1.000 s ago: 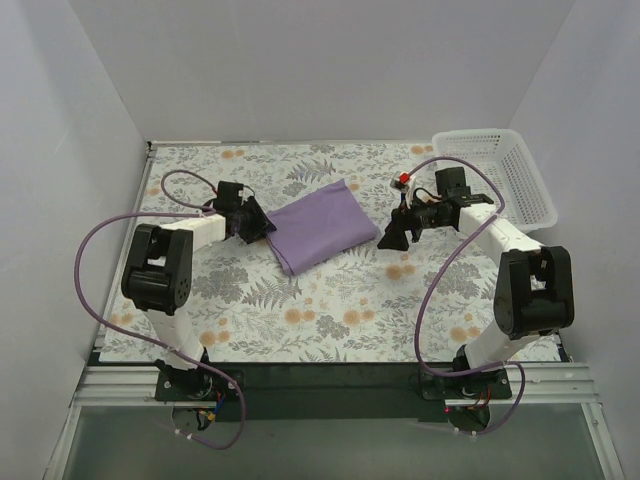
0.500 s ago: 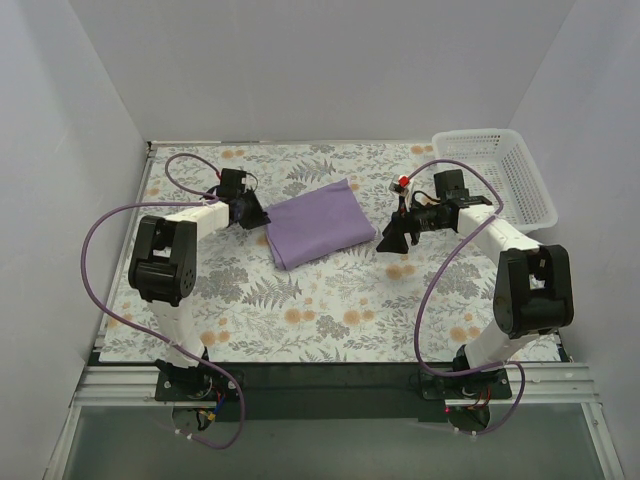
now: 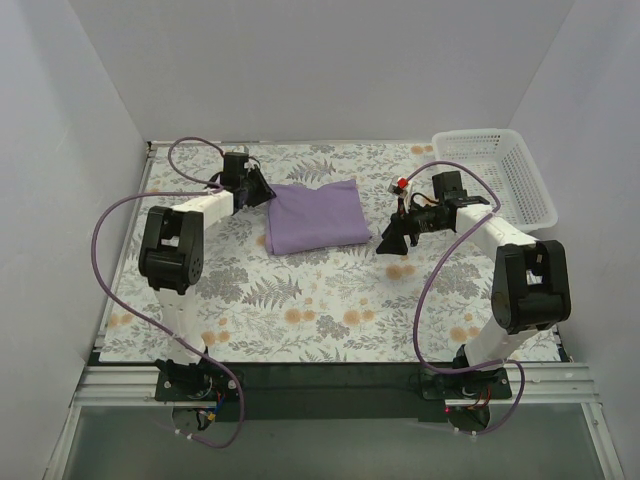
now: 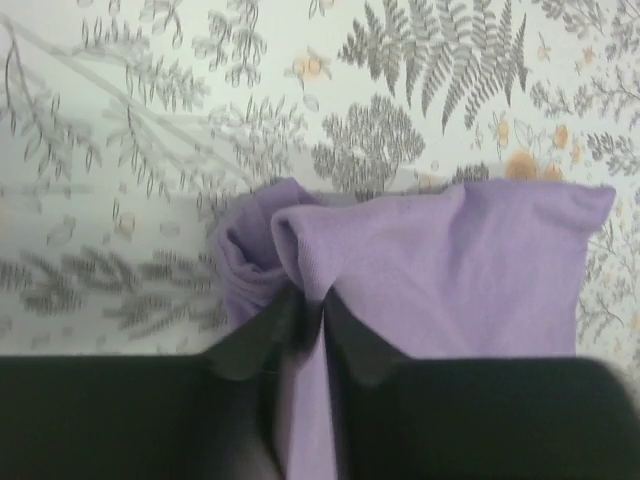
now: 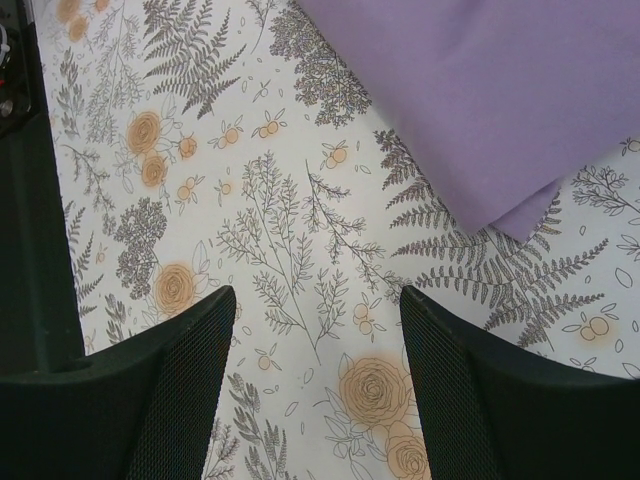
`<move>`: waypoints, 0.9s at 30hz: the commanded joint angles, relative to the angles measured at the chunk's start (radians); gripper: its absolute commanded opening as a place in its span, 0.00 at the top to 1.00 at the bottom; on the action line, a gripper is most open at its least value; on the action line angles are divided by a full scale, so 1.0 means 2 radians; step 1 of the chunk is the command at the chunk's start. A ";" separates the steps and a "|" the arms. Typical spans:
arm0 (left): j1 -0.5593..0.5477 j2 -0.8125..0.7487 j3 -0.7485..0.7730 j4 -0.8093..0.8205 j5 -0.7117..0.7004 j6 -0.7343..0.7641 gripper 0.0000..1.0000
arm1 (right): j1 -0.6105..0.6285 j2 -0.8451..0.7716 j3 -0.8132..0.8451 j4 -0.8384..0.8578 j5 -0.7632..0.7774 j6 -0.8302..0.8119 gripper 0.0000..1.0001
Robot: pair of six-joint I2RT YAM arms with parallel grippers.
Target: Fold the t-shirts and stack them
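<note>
- Lavender shirt (image 3: pixel 315 217) is folded down to a rough rectangle. It lies flat on the flowery table (image 3: pixel 300 310), about mid-width and a bit towards the far side.
- Left gripper (image 3: pixel 262 192) is at the shirt's far-left corner and clamped tight on the cloth there.
- In the left wrist view the two black fingers (image 4: pixel 250 345) are pressed together with a strip of purple fabric squeezed between them. The cloth bunches into a little rolled lump just past the tips.
- So that pinched corner is puckered, and the rest of the shirt lies pretty smooth. The edges look fairly straight from above.
- Right gripper (image 3: pixel 392 240) sits just off the shirt's right edge, by the near-right corner, and isn't touching the cloth.
- Its jaws are spread wide with nothing in them. In the right wrist view only fern-and-flower print shows between the fingers (image 5: pixel 470 380).
- Those tips hang well above the table.
- In that same wrist view the shirt's folded corner is off to the upper right, with a lower layer peeking out under the top one.
- White mesh basket (image 3: pixel 500 170) sits in the far-right corner of the table, well apart from the shirt and just beyond the right arm.
- Plain white walls (image 3: pixel 320 70) box the table in on the left, far and right sides.
</note>
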State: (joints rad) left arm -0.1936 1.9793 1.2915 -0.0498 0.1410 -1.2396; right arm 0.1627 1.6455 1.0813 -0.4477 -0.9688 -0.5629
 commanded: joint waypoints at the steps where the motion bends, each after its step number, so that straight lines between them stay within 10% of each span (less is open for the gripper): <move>1: 0.003 0.043 0.055 -0.051 -0.020 -0.003 0.81 | -0.003 0.006 -0.003 -0.008 -0.012 -0.012 0.27; 8: 0.009 -0.036 0.011 -0.048 -0.079 0.025 0.24 | -0.006 0.005 -0.003 -0.013 -0.007 -0.019 0.27; 17: 0.020 -0.108 -0.103 -0.076 0.159 0.002 0.19 | -0.011 0.003 -0.001 -0.024 -0.006 -0.030 0.27; 27: 0.001 -0.041 -0.082 -0.125 0.150 -0.005 0.36 | -0.031 0.002 -0.001 -0.028 -0.016 -0.034 0.27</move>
State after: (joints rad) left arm -0.1741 1.8572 1.0962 -0.2443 0.4107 -1.2549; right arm 0.1165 1.6531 1.0813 -0.4793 -0.9695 -0.6079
